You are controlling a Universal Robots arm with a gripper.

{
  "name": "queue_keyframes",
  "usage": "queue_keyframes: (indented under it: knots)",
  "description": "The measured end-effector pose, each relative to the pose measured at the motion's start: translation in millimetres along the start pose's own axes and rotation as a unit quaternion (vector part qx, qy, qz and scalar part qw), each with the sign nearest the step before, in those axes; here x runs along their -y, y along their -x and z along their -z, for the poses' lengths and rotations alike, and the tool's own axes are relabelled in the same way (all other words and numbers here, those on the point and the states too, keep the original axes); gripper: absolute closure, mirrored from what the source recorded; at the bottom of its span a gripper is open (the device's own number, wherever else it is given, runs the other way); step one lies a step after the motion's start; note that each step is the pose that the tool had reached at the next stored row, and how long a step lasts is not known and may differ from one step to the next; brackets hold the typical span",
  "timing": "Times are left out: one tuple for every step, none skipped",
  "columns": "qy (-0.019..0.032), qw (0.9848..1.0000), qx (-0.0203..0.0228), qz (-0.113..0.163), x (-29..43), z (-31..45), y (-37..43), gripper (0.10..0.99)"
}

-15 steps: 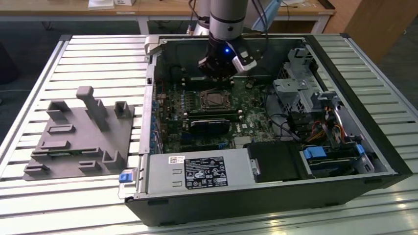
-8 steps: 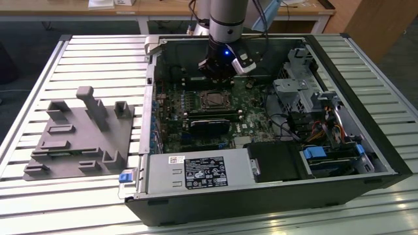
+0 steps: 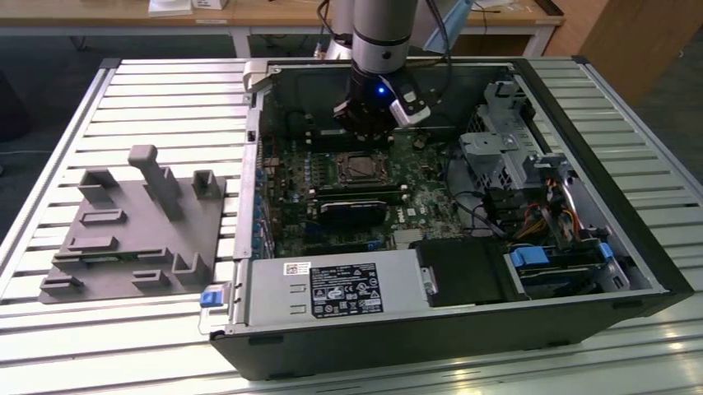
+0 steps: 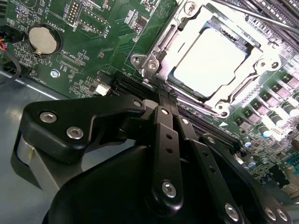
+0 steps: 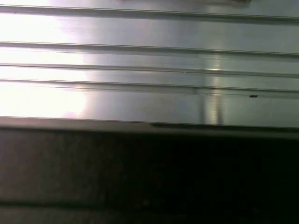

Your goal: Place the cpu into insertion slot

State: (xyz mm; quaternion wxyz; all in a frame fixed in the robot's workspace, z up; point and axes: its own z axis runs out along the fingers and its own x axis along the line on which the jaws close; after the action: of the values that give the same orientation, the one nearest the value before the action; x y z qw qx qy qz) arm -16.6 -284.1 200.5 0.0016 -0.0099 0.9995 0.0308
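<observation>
Second wrist view looks down at the green circuit board (image 4: 93, 51), where the cpu (image 4: 212, 58) lies flat inside the insertion slot (image 4: 159, 51), with the silver frame all around it. The black gripper (image 4: 161, 105) sits just beside the slot, near its edge, and nothing is between its fingers; they are pressed together. One round silver coin battery (image 4: 43, 39) sits on the board, well apart from the slot. Seen from the exterior view, one open computer case (image 3: 615, 271) lies on its side on a bench of metal slats (image 3: 165, 90). Inside the case, the gripper (image 3: 368, 132) hangs just above the insertion slot (image 3: 360, 169) near the far wall. One grey power supply box (image 3: 329, 288) fills the near corner of the case. One grey plastic holder (image 3: 132, 230) stands on the bench at the exterior view's left, beside the case. First wrist view shows bright metal slats (image 5: 149, 70).
</observation>
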Motion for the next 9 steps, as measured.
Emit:
queue_keyframes:
  knots:
    - [0.0000,1.0000,0.0000,0.000,0.0,0.1,0.0,0.980]
    - [0.0000,1.0000,0.0000,0.000,0.0,0.5,0.0,0.980]
    - [0.0001,1.0000,0.0000,0.000,-0.1,0.9,0.0,0.980]
    - [0.0001,1.0000,0.0001,0.000,-0.1,1.1,0.0,0.980]
    - [0.0002,1.0000,0.0001,0.000,-0.1,1.1,0.0,0.980]
    - [0.0002,1.0000,0.0001,0.000,-0.1,1.2,0.0,0.980]
    - [-0.0004,1.0000,0.0001,0.000,-0.1,1.3,0.0,0.980]
    - [-0.0016,1.0000,0.0000,0.000,-0.1,1.2,0.0,0.980]
    - [-0.0032,1.0000,0.0000,0.000,-0.1,1.1,0.0,0.980]
